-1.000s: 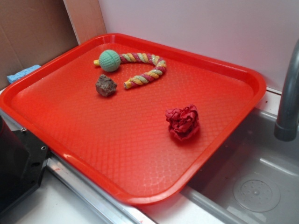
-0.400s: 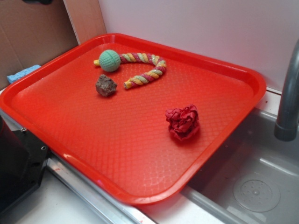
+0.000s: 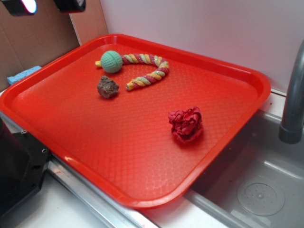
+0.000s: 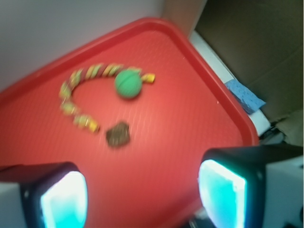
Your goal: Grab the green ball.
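Observation:
The green ball [image 3: 111, 61] [image 4: 128, 84] lies at the far left of the red tray [image 3: 223, 142], joined to a curved red-yellow-pink rope [image 3: 149, 70] [image 4: 78, 97]. My gripper [image 3: 47, 4] shows only at the top left corner of the exterior view, high above and left of the ball. In the wrist view the gripper [image 4: 142, 192] is open, its two glowing pads far apart with only tray between them, and the ball sits well ahead of them.
A brown rock-like lump [image 3: 108, 87] [image 4: 118, 135] rests just in front of the ball. A red ruffled fabric wad [image 3: 185, 124] lies mid-right on the tray. A blue sponge [image 3: 23, 74] [image 4: 244, 95] sits off the left edge. A grey faucet [image 3: 293, 95] and sink [image 3: 259, 190] are at right.
My gripper has come into the top left corner of the exterior view; one second ago it was out of sight. The objects on the tray have not moved.

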Robot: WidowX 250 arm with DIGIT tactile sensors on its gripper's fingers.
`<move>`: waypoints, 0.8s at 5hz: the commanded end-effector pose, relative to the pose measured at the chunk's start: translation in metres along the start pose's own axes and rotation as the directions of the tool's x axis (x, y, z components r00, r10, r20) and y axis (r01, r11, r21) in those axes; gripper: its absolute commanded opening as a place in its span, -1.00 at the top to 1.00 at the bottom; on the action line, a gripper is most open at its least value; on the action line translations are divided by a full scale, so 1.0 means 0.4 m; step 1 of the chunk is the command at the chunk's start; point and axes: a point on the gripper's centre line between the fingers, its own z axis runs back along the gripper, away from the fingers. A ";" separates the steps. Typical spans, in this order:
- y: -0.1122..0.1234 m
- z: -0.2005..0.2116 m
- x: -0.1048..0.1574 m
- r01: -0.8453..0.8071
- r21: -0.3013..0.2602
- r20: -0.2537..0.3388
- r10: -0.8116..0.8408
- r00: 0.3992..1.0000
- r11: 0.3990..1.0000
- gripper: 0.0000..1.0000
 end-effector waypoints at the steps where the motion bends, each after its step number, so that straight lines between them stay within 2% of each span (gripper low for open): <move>1: 0.003 -0.107 0.103 -0.155 0.020 0.101 0.152 0.983 0.988 -1.00; 2: -0.003 -0.178 0.135 -0.158 0.041 0.101 0.153 0.983 0.987 -1.00; 4: -0.010 -0.300 0.162 -0.175 0.090 0.142 0.161 0.977 0.980 -1.00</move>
